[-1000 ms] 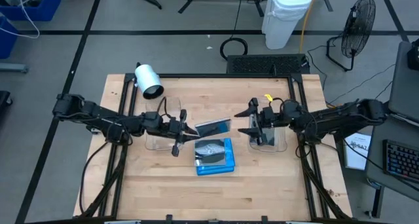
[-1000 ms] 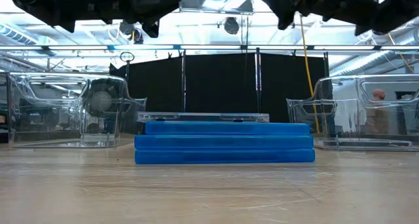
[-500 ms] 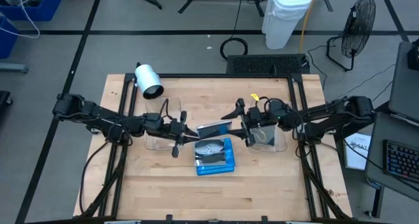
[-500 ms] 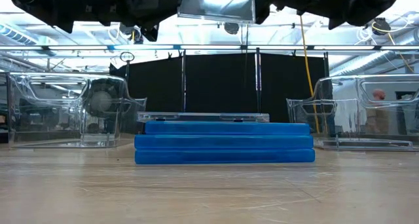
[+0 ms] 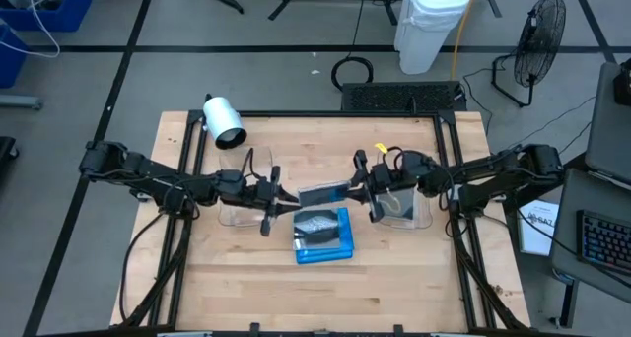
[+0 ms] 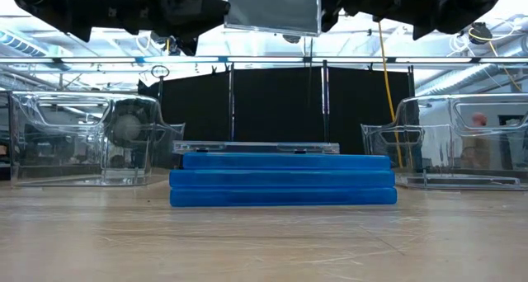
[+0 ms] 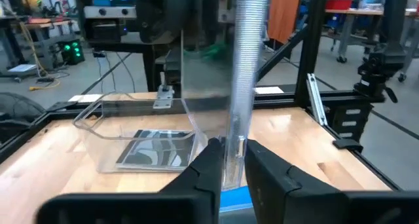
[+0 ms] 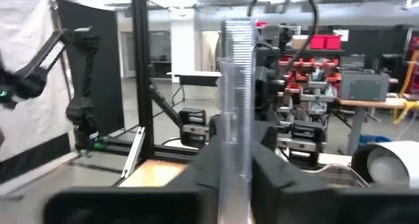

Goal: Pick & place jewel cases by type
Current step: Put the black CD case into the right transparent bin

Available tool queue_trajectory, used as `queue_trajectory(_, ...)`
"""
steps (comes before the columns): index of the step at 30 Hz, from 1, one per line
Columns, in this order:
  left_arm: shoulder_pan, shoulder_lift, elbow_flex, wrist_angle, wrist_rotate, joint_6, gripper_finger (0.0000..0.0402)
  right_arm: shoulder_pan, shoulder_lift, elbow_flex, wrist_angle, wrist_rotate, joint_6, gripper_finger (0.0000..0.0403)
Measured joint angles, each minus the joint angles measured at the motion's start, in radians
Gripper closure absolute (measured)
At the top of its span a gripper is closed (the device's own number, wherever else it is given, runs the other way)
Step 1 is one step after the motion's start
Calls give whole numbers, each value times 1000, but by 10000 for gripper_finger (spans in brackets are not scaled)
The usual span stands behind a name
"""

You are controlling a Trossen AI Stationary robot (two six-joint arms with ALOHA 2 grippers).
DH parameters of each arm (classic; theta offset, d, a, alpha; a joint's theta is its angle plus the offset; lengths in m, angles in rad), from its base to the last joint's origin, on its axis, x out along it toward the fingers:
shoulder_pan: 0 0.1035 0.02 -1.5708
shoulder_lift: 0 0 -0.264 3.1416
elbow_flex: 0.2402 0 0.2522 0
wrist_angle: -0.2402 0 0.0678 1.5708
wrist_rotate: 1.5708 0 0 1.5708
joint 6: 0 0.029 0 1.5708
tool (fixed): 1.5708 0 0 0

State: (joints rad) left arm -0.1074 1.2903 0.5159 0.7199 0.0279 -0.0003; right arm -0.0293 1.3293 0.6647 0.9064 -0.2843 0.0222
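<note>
Three blue jewel cases (image 6: 282,180) – stacked

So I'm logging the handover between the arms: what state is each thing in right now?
Clear jewel case: lifted above the stack, gripped at both ends.
Left gripper: shut on one edge.
Right gripper: shut on the opposite edge.
Blue jewel cases: stacked flat, a clear one on top.
Right tub: holds one case.
</note>
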Motion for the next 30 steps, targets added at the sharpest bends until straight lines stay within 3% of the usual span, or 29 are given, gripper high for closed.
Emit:
queue_trajectory(7,0,-16,0,31,-3,-9,275,8,-78,0,-89,-39,-24,387)
queue_trajectory(14,-1,-88,0,60,-5,-82,249,12,-298,0,-350,-19,-28,387)
queue_trajectory(22,-1,-170,0,40,7,-144,243,28,-569,0,-802,220,28,387)
queue_trajectory(30,0,-177,0,4,16,-141,243,126,-672,-1,-1133,497,169,387)
